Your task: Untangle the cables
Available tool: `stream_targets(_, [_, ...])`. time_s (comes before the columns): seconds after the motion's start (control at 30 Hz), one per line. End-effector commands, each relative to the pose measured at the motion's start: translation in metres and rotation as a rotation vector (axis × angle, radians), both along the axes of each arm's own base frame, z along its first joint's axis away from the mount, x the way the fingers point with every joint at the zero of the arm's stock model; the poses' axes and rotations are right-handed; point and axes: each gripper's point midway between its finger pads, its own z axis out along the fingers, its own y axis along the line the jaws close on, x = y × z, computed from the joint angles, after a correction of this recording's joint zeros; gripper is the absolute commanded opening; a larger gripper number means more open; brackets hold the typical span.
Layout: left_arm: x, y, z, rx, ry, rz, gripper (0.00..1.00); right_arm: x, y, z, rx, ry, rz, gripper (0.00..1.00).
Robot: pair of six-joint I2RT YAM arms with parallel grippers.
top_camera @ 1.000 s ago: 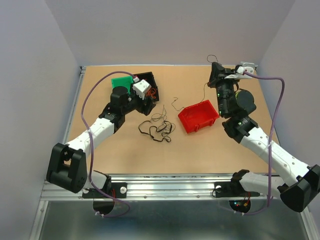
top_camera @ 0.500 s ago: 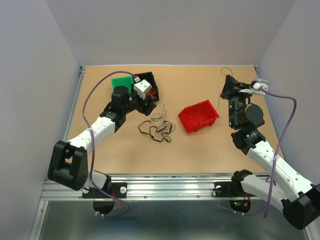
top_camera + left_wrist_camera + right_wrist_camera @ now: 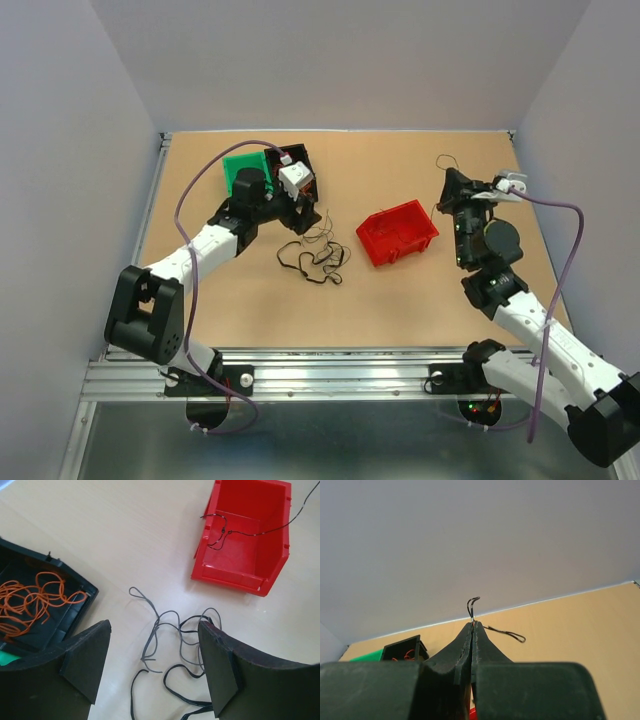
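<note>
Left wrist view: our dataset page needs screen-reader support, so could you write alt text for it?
The open left gripper frames a tangle of black and grey wires on a tan table. A black bin holding orange wires sits at left; a red bin, top right, has a thin black wire trailing into it.

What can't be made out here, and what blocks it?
Left wrist: the black tangle runs off the bottom edge and behind a finger of the left tool.
Left wrist: the black bin of orange wires is cut by the left edge.
Right wrist: the right tool, shut on a black wire, hides its hanging length.
Top: the left arm covers part of the green bin.
</note>
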Motion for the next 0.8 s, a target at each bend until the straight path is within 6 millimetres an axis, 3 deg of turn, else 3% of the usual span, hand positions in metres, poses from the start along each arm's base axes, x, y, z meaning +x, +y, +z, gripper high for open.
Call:
stream_targets(0.0, [-0.008, -0.029, 0.014, -0.016, -0.038, -0.134, 0.81, -0.001, 0.003, 0.004, -0.001, -0.001, 0.026, 0.0])
stream_targets(0.13, [-0.006, -0.047, -0.004, -0.003, 0.01, -0.178, 0.79, 0.012, 0.02, -0.018, -0.042, 0.073, 0.081, 0.01])
stream_targets(0.27, [-0.009, -0.071, -0.009, 0.013, 0.01, -0.218, 0.76, 0.022, 0.029, -0.038, -0.061, 0.124, 0.096, 0.01])
stream_targets(0.47, [-0.028, -0.111, -0.025, 0.073, 0.003, -0.275, 0.74, 0.036, 0.04, -0.071, -0.099, 0.209, 0.12, 0.01])
stream_targets(0.63, [-0.029, -0.116, -0.039, 0.097, 0.041, -0.281, 0.71, 0.039, 0.052, -0.103, -0.131, 0.326, 0.171, 0.01])
stream_targets(0.67, [-0.028, -0.115, -0.04, 0.103, 0.037, -0.276, 0.71, 0.037, 0.057, -0.119, -0.145, 0.388, 0.199, 0.0])
stream_targets(0.77, [-0.03, -0.114, -0.04, 0.102, 0.038, -0.282, 0.71, 0.033, 0.061, -0.141, -0.154, 0.478, 0.225, 0.01])
